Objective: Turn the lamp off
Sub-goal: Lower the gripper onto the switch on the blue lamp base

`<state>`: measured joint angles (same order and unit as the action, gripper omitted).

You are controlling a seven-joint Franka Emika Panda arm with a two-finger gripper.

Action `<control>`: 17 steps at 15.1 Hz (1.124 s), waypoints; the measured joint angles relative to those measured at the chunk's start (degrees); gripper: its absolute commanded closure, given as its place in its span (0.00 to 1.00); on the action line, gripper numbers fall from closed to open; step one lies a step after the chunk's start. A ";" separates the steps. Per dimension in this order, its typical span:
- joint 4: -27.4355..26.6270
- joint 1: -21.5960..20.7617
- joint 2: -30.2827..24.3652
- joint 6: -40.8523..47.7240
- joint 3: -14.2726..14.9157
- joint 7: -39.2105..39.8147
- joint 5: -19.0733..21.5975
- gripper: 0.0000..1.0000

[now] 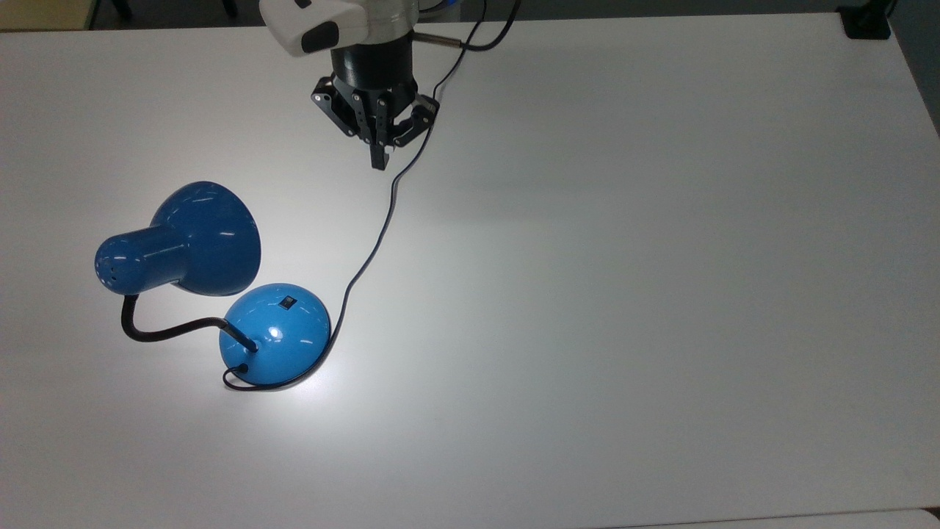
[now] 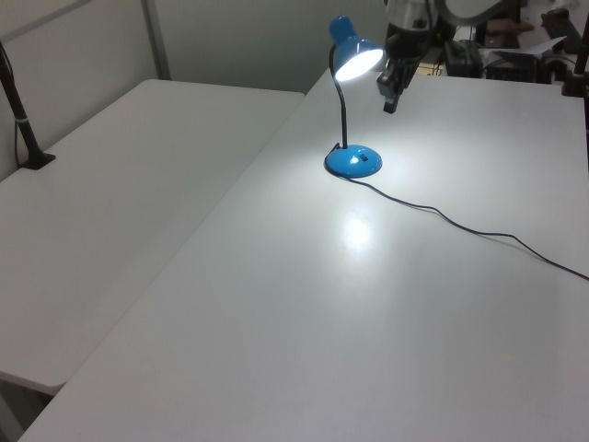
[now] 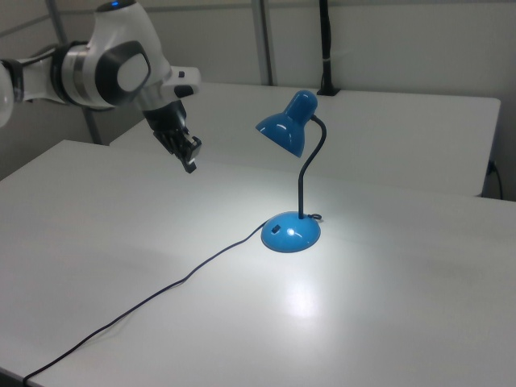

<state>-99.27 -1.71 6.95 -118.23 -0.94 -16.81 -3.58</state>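
In the top view, going from its left, the lamp (image 1: pixel 213 286) is standing on the white counter (image 1: pixel 624 294), its shade (image 1: pixel 207 239) tipped over the dome base (image 1: pixel 275 334) and throwing a bright pool of light, so it is not yet switched off. A small black switch (image 1: pixel 287 301) is sitting on the upper slope of the base. Further toward the top view's right, the cord (image 1: pixel 382 220) is curling from the base up to the counter's far edge. The tool (image 1: pixel 379 158) is hanging above the counter well apart from the lamp, its fingers pressed together into a single narrow tip, holding nothing.

To do this step well, the closed tip is probably best brought down over the switch from the open side of the base (clear of the shade and gooseneck (image 1: pixel 165 330)), pressing straight and gently so the light base is not sliding or tipping, and keeping off the cord.

The arm's upper part is running out of the top view's frame. The switch is too small to show which way it is rocked, and how high the tool is hanging is hard to judge; in the right view the tool (image 3: pixel 190 165) is sitting at about shade height.
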 measured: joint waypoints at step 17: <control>-11.65 7.60 12.22 -34.69 0.29 -31.78 -20.67 1.00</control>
<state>-110.93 5.88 19.16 -152.92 -0.65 -48.59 -24.24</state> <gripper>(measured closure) 0.991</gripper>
